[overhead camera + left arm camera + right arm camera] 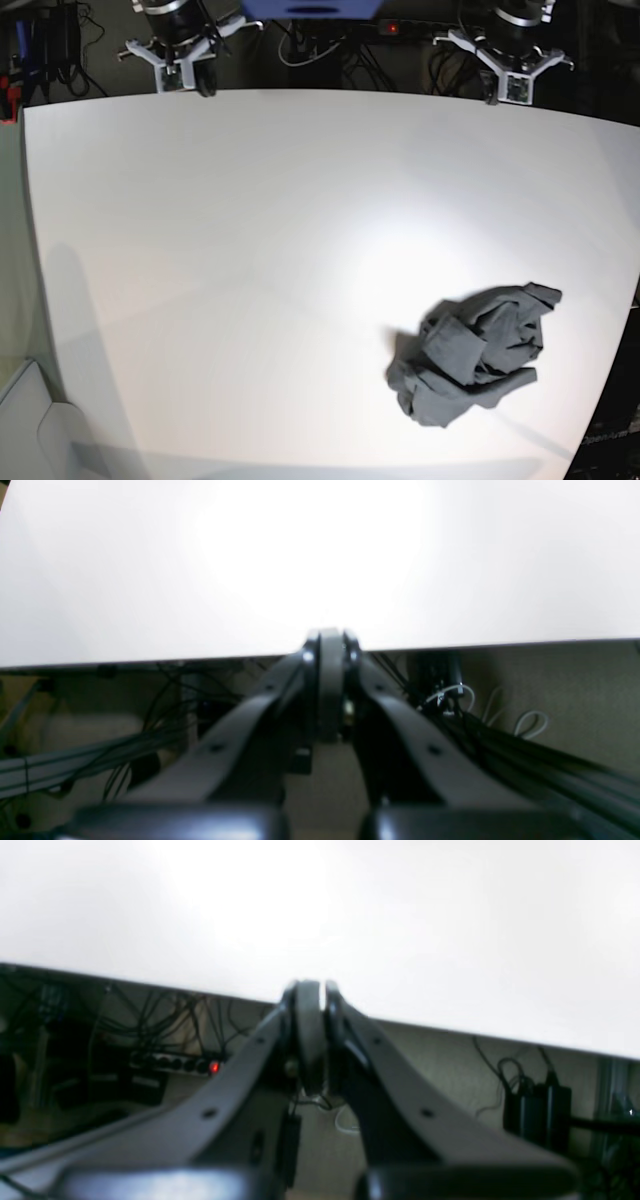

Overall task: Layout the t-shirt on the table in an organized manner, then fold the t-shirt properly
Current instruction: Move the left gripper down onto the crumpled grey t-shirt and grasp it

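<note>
Crumpled t-shirt (pixel 475 350) sits bunched at the lower right of the smooth white bench (pixel 250 250).
Soft charcoal cloth, heaped in folds. Both black end effectors, left (pixel 330 632) and right (pixel 309 985), hang at the bench's edge, jaws pressed together, holding nothing.

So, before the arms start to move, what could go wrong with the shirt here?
1. The t-shirt is a crumpled heap, so a pinch may catch several layers and spread it badly.
2. It lies near the table corner, so pulling could drag it over the edge.
3. The left gripper and right gripper are shut and must open first.
</note>
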You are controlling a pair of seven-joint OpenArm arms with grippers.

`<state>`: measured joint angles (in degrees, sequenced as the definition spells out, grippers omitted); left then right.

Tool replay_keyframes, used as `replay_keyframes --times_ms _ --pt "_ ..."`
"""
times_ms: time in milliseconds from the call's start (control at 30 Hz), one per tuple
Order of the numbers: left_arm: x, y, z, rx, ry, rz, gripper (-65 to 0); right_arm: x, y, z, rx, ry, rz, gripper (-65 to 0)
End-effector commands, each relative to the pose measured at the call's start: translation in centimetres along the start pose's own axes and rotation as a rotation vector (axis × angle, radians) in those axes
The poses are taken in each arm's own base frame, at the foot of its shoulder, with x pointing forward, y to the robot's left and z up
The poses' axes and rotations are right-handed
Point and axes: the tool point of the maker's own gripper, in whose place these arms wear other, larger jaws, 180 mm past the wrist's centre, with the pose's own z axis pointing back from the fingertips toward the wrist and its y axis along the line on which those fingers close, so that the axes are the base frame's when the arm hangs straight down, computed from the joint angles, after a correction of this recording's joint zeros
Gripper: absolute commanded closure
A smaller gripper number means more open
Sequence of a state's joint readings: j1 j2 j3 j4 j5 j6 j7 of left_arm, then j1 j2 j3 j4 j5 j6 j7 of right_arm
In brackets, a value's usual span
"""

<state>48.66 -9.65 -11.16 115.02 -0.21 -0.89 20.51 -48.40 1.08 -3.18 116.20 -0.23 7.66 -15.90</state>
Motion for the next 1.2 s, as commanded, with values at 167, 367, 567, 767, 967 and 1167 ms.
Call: replay_keyframes --times_ms 167,367,567,767,967,1167 --pt "4.9 1.1 -1.5 0.034 -0.153 0.056 -21.6 4.4 -0.3 -1.5 0.0 -0.13 0.011 -4.8" --pt "9.1 4.1 -2.9 0.085 -0.269 0.163 -25.6 7.8 -0.7 -2.9 -0.006 -0.222 0.028 -19.3" --pt "13.7 8.0 -5.0 0.171 -0.311 0.211 -25.7 11.2 -1.2 -4.2 -0.013 -0.295 0.043 -25.6" --pt "17.4 11.9 -7.8 0.239 -0.355 0.29 -26.8 12.2 -0.5 -6.2 0.043 -0.201 0.112 -25.2" --pt "18.1 13.8 -11.2 0.249 -0.326 0.324 -38.5 13.2 -0.3 -7.0 0.067 -0.164 0.161 -25.1" --pt "18.3 14.5 -14.5 0.243 -0.281 0.385 -41.4 13.7 -0.3 -7.4 0.068 -0.173 0.166 -25.1"
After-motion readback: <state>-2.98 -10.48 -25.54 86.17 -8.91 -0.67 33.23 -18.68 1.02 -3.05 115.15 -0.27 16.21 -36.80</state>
